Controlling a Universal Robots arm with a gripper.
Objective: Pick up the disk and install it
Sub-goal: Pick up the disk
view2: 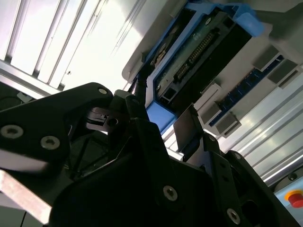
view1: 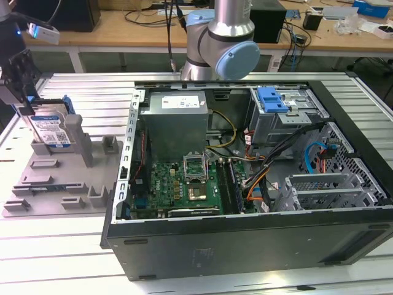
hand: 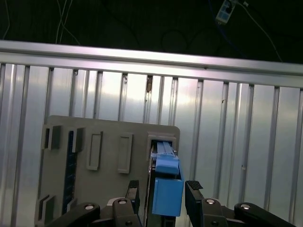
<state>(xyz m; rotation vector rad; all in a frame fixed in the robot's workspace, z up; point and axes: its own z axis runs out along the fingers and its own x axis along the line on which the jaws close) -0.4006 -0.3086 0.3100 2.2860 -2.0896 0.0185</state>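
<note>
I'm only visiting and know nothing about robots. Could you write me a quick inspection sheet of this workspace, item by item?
surface: ribbed aluminium table, carrying a grey holder tray and an open computer case.
job's things: the disk stands upright in a slot of the tray, not yet in the case.
clutter: small boxes and oddments on the bench behind.
grippers: the gripper is open and straddles the disk's blue carrier, one finger on each side.
cables: coloured wire bundles run inside the case.
surroundings: a wooden bench stands behind the table.
</note>
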